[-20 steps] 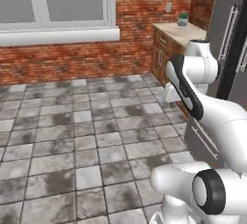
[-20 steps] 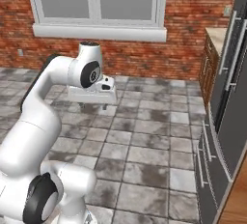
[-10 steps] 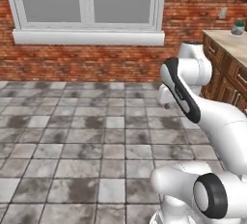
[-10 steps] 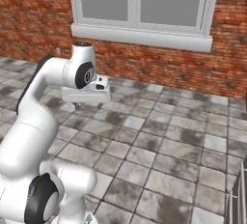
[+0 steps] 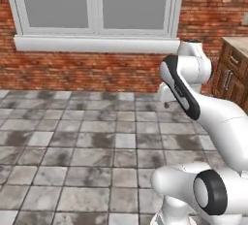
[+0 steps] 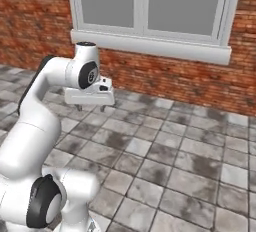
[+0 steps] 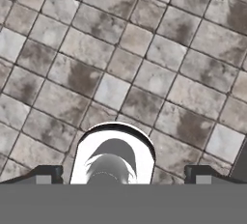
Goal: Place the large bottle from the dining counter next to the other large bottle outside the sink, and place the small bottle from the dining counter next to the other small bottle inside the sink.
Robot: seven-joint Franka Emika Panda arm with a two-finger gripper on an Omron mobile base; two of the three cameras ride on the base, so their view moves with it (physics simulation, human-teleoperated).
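Note:
My gripper (image 6: 90, 107) hangs open over the tiled floor with nothing between its fingers. It points down from the white hand below the folded arm. In the left base view the gripper (image 5: 167, 104) peeks out behind the forearm. In the hand view, the two dark fingertips (image 7: 46, 174) stand far apart above grey floor tiles (image 7: 144, 78). The bottles, the sink and the dining counter are out of view.
A red brick wall with a wide white-framed window (image 5: 97, 6) and its sill (image 6: 150, 48) faces me. A brown wooden cabinet (image 5: 233, 73) with a light top stands at the right edge. Grey stone tiles (image 5: 72, 156) cover the open floor ahead.
The whole picture has slid to the right as the base turned left. The fridge and most of the cabinets left the views and the window now faces me. The arm keeps its pose, gripper open.

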